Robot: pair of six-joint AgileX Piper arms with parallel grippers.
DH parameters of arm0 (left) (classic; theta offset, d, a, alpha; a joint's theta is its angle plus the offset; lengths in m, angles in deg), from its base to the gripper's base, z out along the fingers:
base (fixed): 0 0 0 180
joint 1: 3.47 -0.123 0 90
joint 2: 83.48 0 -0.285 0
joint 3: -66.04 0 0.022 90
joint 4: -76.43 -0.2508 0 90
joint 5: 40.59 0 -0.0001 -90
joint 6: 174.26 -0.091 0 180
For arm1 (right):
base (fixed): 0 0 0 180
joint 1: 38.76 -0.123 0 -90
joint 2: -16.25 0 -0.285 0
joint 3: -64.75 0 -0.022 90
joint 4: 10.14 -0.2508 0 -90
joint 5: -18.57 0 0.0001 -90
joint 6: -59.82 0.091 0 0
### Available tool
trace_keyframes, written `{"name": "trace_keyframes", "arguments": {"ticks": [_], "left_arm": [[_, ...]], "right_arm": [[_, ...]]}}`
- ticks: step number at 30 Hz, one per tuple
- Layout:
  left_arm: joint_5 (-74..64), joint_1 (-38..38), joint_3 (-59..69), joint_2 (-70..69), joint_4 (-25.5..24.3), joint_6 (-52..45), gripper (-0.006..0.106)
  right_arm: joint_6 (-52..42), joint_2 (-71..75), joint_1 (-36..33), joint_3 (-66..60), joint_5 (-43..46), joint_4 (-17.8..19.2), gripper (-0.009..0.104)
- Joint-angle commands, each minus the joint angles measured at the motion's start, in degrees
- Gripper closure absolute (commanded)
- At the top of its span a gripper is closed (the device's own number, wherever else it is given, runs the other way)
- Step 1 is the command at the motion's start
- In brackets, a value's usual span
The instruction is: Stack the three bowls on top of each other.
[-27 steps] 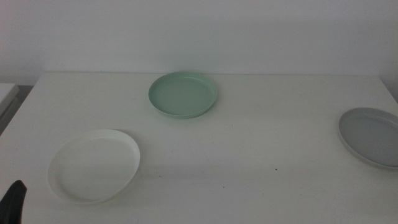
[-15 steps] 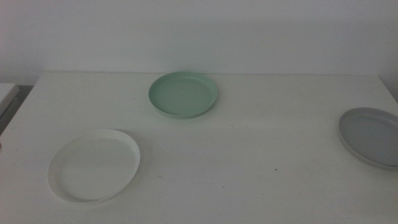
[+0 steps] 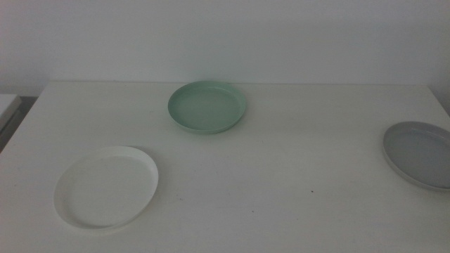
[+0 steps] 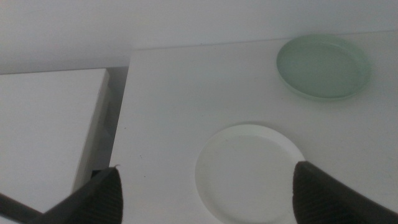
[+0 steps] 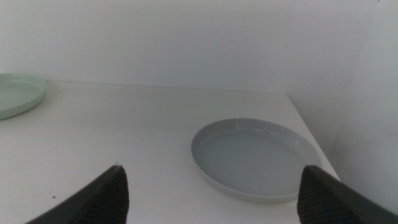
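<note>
Three bowls lay apart on the white table point(image 3: 295, 161), none stacked. The white bowl point(image 3: 106, 186) sat near the front left corner of the table in the middle view. The mint green bowl point(image 3: 207, 106) sat toward the back, near the wall, a little left of centre. The grey bowl point(image 3: 419, 153) sat at the right edge, partly cut off by the frame. All three rested flat, upright, well apart from one another.

Neither arm showed in the middle view. The left gripper point(image 4: 208, 193) hung above the table with jaws spread wide, holding nothing; the white bowl point(image 4: 250, 173) lay between its two jaw tips in that view, the green bowl point(image 4: 323, 66) farther off. A second white surface point(image 4: 46, 130) stood beside the table's edge, separated by a dark gap.

The right gripper point(image 5: 214, 193) was low over the table, jaws likewise spread and empty, with the grey bowl point(image 5: 258, 157) just ahead between them. The green bowl's rim point(image 5: 18, 94) showed at the far side.
</note>
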Motion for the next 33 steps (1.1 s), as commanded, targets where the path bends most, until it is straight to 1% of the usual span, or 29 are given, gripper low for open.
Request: {"name": "trace_keyframes", "arguments": {"ticks": [1,8,13,21,24,28,30,31,33], "left_arm": [[-2.68,-0.05,-4.08,3.00,0.11,0.51,0.007],[-5.33,-0.05,-10.64,11.16,0.48,1.16,0.007],[-7.67,-0.05,-13.93,17.59,0.21,4.68,0.007],[-7.67,-0.36,-21.54,27.16,0.72,2.61,0.007],[-7.67,-3.31,-23.97,30.71,3.34,-0.06,0.007],[-7.67,-10.14,-25.31,35.23,10.61,-6.91,0.007],[-7.67,-12.86,-25.31,37.40,13.24,-10.60,0.007],[-7.67,-13.98,-25.31,38.74,13.82,-12.09,0.007],[-7.67,-14.91,-25.31,41.34,13.34,-14.15,0.007]], "right_arm": [[-0.15,0.21,-0.15,-0.24,0.52,0.36,0.002],[-0.15,0.21,-0.15,-0.24,0.52,0.36,0.002],[-0.15,0.21,-0.15,-0.24,0.52,0.36,0.002],[-0.15,0.21,-0.15,-0.24,0.52,0.36,0.002],[-0.15,0.21,-0.15,-0.24,0.52,0.36,0.002],[-0.15,0.21,-0.15,-0.24,0.52,0.36,0.002],[-0.15,0.21,-0.15,-0.24,0.52,0.36,0.002],[-0.15,0.21,-0.15,-0.24,0.52,0.36,0.002],[-0.15,0.21,-0.15,-0.24,0.52,0.36,0.002]]}}
